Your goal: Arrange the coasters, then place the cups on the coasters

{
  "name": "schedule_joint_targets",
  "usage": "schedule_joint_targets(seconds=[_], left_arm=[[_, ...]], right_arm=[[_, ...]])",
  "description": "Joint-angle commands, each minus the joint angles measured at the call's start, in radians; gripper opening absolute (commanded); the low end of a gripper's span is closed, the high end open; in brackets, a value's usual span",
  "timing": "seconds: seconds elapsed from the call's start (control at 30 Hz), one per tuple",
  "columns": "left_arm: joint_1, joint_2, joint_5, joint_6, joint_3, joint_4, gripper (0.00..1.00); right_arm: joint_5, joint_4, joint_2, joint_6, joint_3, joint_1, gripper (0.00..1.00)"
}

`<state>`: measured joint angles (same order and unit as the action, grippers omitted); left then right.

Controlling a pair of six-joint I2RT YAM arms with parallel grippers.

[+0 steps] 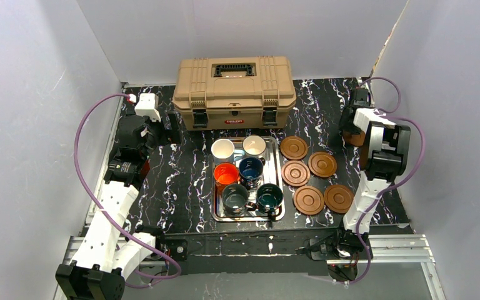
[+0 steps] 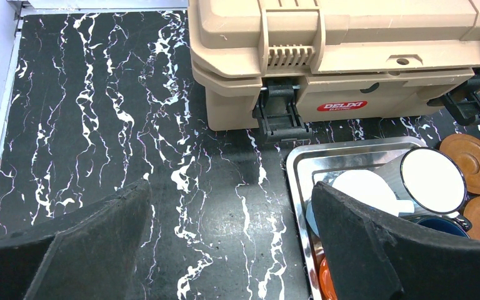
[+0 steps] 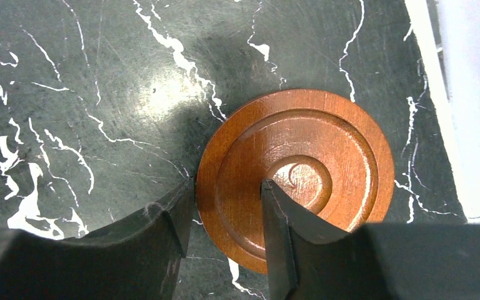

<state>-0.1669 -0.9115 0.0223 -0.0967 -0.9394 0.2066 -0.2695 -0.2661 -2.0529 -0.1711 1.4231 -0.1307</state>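
Our right jaws stand part-way apart astride the rim of one coaster [image 3: 312,156] at the far right of the counter [image 3: 69,75]. One finger [image 3: 162,231] sits against its outer edge and the other finger [image 3: 287,231] rests on its grooved face. We cannot tell whether they pinch it or merely touch it. Our left jaws are released, spread wide over bare counter near the front left corner of the tan toolbox [image 1: 234,90].

Between the arms, in front of the toolbox, lies the steel tray [image 1: 247,218] carrying all six cups in pairs. The two cream-white cups [image 1: 222,149] are farthest, the orange cup [image 1: 226,174] and navy cup [image 1: 250,167] are in the middle, and the grey-green cup [image 1: 234,197] and teal cup [image 1: 269,195] are nearest. Five more coasters [image 1: 295,173] lie flat on the counter just right of the tray.
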Motion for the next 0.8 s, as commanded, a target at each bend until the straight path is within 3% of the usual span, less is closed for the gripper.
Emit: schedule_joint_targets(seconds=[0.0,0.2,0.37,0.53,0.77], left_arm=[[-0.003,0.002,0.007,0.009,-0.010,-0.003,0.98],[-0.003,0.008,0.007,0.009,-0.008,-0.007,0.98],[-0.003,0.008,0.005,0.006,-0.006,-0.008,0.98],[-0.005,0.008,-0.001,0.002,-0.007,-0.009,0.98],[-0.011,0.007,-0.005,0.000,-0.004,-0.012,0.98]], right_arm=[[0.146,-0.019,0.032,-0.028,-0.009,-0.002,0.54],[0.153,-0.046,0.128,-0.030,-0.003,0.003,0.68],[0.157,-0.064,0.224,-0.035,-0.064,0.052,0.72],[0.134,-0.066,0.302,-0.035,-0.158,0.186,0.76],[0.063,-0.097,0.292,-0.046,-0.181,0.359,0.80]])
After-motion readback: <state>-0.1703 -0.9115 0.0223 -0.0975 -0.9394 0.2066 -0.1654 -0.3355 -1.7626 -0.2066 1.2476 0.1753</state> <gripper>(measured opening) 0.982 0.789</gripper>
